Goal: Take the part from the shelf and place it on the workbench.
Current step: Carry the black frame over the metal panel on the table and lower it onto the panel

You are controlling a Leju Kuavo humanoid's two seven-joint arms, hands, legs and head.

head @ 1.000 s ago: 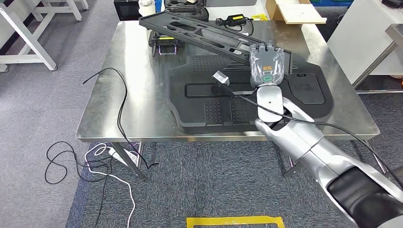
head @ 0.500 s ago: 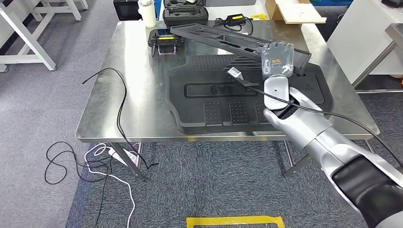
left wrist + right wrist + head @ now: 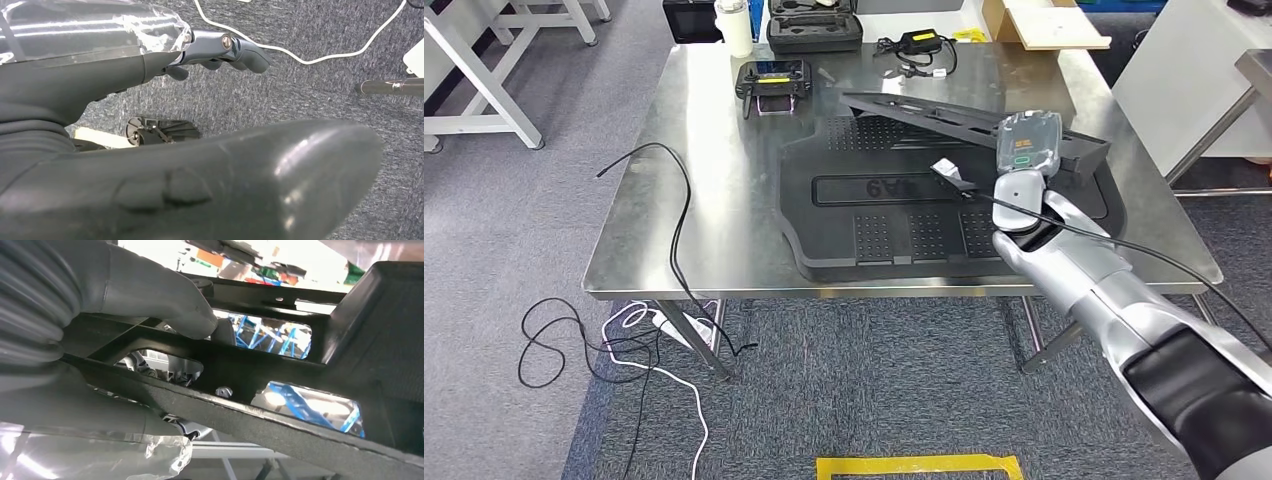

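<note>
My right hand (image 3: 1027, 145) grips the near end of a long black plastic part (image 3: 924, 108), which slants above the steel workbench (image 3: 714, 190), its far end pointing toward the table's left. Under it a large black moulded panel (image 3: 874, 210) lies flat on the bench. In the right wrist view the grey thumb (image 3: 165, 295) presses on the part's ribbed frame (image 3: 280, 370). My left hand (image 3: 220, 47) hangs over the carpet, holding nothing, fingers apart from the thumb.
At the bench's back stand a black controller (image 3: 771, 78), a black case (image 3: 814, 25), a white bottle (image 3: 736, 25), a charger (image 3: 917, 42) and a cardboard box (image 3: 1044, 25). A black cable (image 3: 679, 200) trails off the left edge. Yellow tape (image 3: 919, 465) marks the floor.
My right hand has carried the long part to the right across the bench, uncovering the controller. The panel has stayed put.
</note>
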